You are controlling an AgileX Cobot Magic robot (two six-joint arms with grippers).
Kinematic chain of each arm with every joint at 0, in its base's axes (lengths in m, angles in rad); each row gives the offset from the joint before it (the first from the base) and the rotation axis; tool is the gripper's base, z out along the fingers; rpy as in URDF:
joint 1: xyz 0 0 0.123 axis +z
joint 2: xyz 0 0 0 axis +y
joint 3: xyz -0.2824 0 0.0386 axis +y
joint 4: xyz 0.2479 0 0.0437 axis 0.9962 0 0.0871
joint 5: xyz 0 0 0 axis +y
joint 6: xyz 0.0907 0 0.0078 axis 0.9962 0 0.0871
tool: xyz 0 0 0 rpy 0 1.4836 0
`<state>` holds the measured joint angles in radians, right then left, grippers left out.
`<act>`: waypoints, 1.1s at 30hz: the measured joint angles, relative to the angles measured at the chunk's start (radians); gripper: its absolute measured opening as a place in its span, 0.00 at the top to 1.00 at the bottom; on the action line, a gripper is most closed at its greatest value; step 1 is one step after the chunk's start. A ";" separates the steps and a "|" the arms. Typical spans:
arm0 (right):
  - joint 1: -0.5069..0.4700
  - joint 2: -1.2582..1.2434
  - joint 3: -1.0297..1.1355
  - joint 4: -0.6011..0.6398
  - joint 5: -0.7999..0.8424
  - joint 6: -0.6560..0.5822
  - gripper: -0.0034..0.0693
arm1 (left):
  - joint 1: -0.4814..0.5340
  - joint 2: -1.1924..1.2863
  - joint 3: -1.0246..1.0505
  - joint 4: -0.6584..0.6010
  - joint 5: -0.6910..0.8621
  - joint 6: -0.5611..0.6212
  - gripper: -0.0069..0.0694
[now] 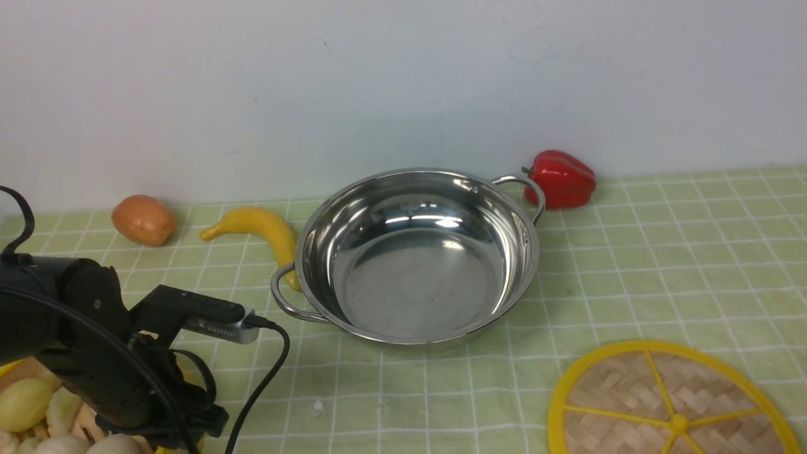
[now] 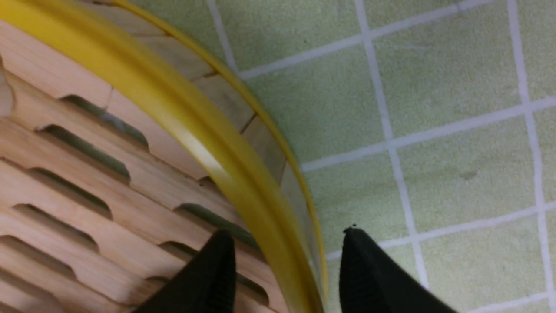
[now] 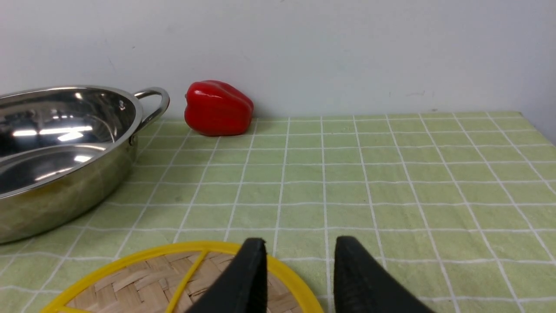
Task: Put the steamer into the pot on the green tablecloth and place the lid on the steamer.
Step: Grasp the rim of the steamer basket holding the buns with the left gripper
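Observation:
The steamer fills the left wrist view, showing its slatted wooden bottom and yellow rim. My left gripper is open and straddles that rim, one finger inside the basket and one outside over the green tablecloth. In the front view my left arm covers most of the steamer at the bottom left. The empty steel pot stands mid-cloth; it also shows in the right wrist view. The woven lid lies flat at the front right. My right gripper is open and empty well above the lid's edge.
A red pepper lies by the wall behind the pot's right handle. A banana touches the pot's left side, with a round orange-brown fruit further left. Pale round food pieces sit at the bottom left corner.

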<state>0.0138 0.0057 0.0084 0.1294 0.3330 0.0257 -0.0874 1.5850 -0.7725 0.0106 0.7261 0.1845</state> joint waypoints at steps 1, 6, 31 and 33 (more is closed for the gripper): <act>0.000 0.000 0.000 0.000 0.000 0.000 0.62 | 0.000 0.000 0.000 0.000 -0.001 0.000 0.57; 0.000 0.000 0.000 0.000 0.000 0.000 0.62 | 0.000 0.002 0.000 -0.005 -0.009 0.000 0.71; 0.000 0.000 0.000 0.000 0.000 0.000 0.62 | -0.024 -0.190 -0.407 -0.016 0.372 0.092 0.85; 0.000 0.000 0.000 0.000 0.000 0.000 0.62 | -0.043 -0.192 -0.448 -0.050 0.393 0.122 0.85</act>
<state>0.0138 0.0057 0.0084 0.1294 0.3330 0.0257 -0.1304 1.3929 -1.2205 -0.0396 1.1188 0.3061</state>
